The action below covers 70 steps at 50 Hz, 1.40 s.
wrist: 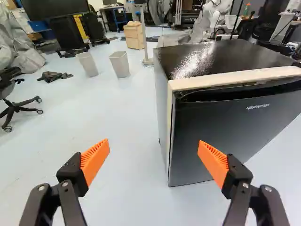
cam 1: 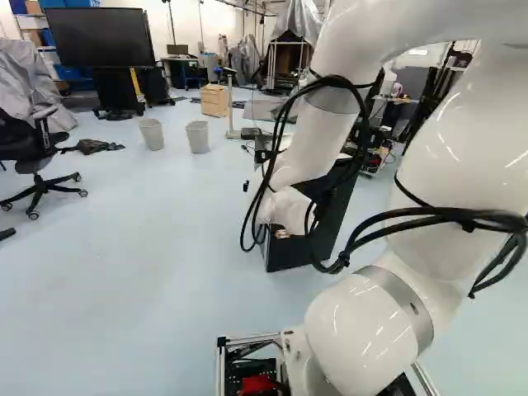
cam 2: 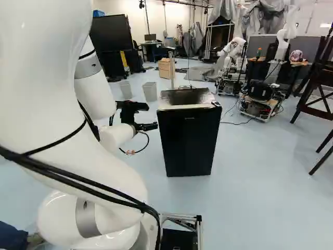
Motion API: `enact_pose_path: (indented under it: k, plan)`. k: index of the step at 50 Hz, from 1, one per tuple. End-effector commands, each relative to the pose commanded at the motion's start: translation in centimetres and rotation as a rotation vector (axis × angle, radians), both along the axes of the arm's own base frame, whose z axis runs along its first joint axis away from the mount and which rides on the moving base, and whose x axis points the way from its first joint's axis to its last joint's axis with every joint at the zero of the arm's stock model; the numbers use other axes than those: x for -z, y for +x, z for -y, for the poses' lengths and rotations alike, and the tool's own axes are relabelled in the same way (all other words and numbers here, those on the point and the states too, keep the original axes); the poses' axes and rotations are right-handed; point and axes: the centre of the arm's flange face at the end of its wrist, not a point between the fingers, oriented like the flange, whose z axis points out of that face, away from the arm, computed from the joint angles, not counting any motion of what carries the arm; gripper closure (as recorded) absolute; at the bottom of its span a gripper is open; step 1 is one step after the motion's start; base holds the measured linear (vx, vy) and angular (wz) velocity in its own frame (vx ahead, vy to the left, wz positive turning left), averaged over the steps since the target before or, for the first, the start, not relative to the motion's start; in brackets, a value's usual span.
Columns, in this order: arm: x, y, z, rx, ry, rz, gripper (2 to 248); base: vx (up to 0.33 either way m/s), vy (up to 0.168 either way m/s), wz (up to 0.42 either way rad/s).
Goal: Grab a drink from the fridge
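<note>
Your claw (wrist: pixel 154 141) stood spread wide with nothing in its grasp, left of the fridge (wrist: pixel 162 108) and short of its front. From the claw, the fridge lay ahead and rightward, upright, its long axis vertical. Its door (wrist: pixel 235 134) looked shut, though the dark upper edge was hard to judge. You saw no drink; reaching the door likely called for a rightward shift.
</note>
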Motion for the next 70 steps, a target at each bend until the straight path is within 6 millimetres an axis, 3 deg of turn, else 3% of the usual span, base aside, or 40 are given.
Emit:
enact_pose_path:
  k: [40, 70]
  plan:
    - [3.7, 5.9, -4.6, 0.108, -0.011, 0.023, 3, 0.000, 0.000, 0.000]
    - [3.8, 9.8, -6.8, 0.249, 0.005, 0.130, 3, 0.000, 0.000, 0.000]
